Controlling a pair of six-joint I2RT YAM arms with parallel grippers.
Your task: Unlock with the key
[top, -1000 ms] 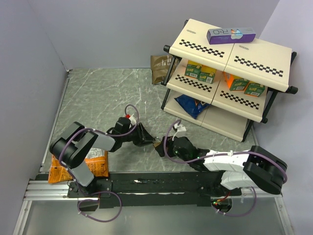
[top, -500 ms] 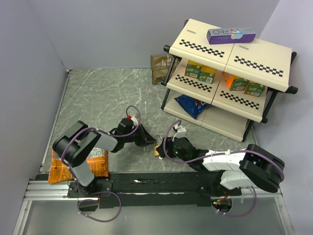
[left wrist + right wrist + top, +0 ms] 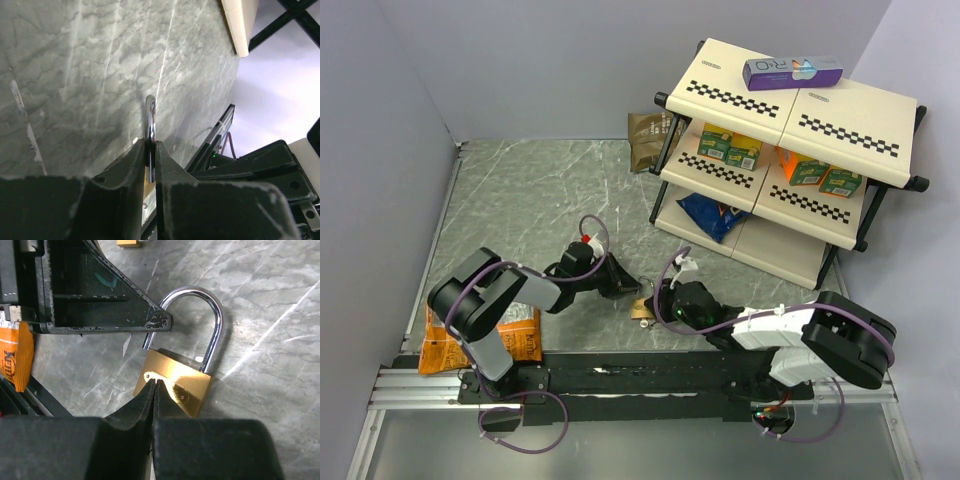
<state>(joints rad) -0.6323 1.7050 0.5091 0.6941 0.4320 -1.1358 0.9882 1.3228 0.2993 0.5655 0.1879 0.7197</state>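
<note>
The brass padlock (image 3: 641, 306) lies on the marble table between my two grippers. My left gripper (image 3: 150, 142) is shut on its silver shackle (image 3: 150, 112), which I see edge-on between the fingers. In the right wrist view the padlock (image 3: 192, 380) shows its brass body and its shackle (image 3: 217, 325), and the left finger (image 3: 100, 305) reaches in at the shackle's left leg. My right gripper (image 3: 155, 382) is shut, its tips touching the shiny plate on the brass body. The key seems to be the small silver thing at the padlock's lower end in the top view.
A three-tier shelf rack (image 3: 790, 150) with boxes stands at the back right, with a blue bag (image 3: 715, 215) on its bottom shelf. A brown packet (image 3: 645, 140) leans at the back. An orange snack bag (image 3: 485, 340) lies by the left arm's base. A small brass thing (image 3: 129, 242) lies beyond the padlock.
My right gripper has gone from wide open to shut at the padlock's body. The left jaws have narrowed onto the shackle. The padlock has shifted slightly.
</note>
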